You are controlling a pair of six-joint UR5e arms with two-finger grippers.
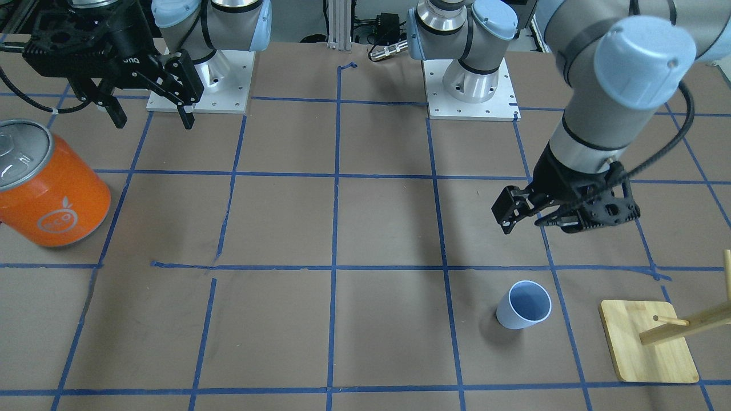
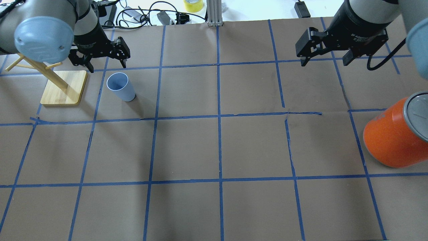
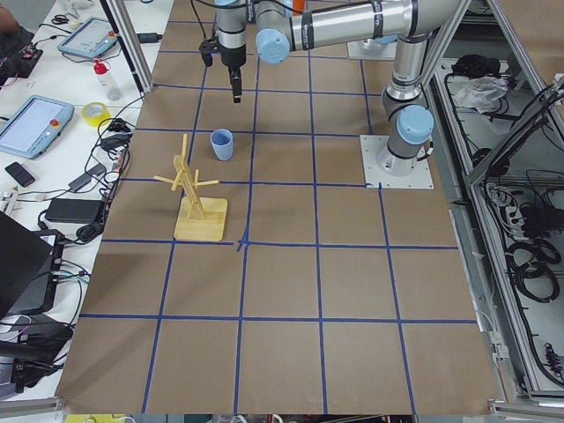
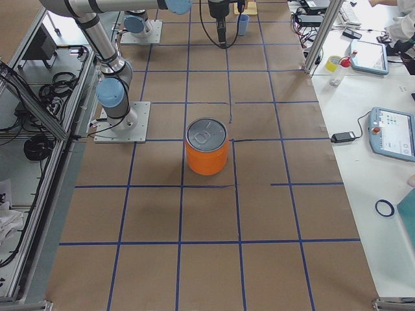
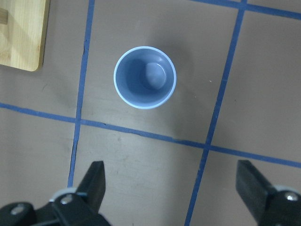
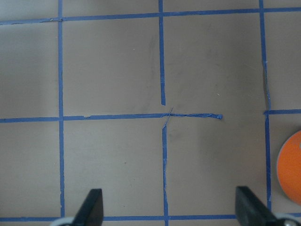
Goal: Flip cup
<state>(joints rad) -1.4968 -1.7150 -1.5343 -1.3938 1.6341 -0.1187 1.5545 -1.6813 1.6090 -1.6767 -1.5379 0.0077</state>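
The pale lavender-blue cup [image 1: 523,305] stands upright with its mouth up on the brown table; it also shows in the overhead view [image 2: 121,87], the left side view [image 3: 221,144] and the left wrist view [image 5: 145,77]. My left gripper [image 1: 531,220] [image 2: 107,63] hangs open and empty above the table, a little toward the robot's side of the cup; its fingers [image 5: 96,181] frame the bottom of the wrist view. My right gripper [image 2: 324,60] is open and empty, high over the far side of the table [image 1: 153,117], far from the cup.
A large orange can [image 2: 394,137] with a silver lid stands at the robot's right [image 1: 51,188]. A wooden peg stand [image 2: 63,87] on a bamboo base [image 1: 648,342] sits close beside the cup. Blue tape lines grid the table.
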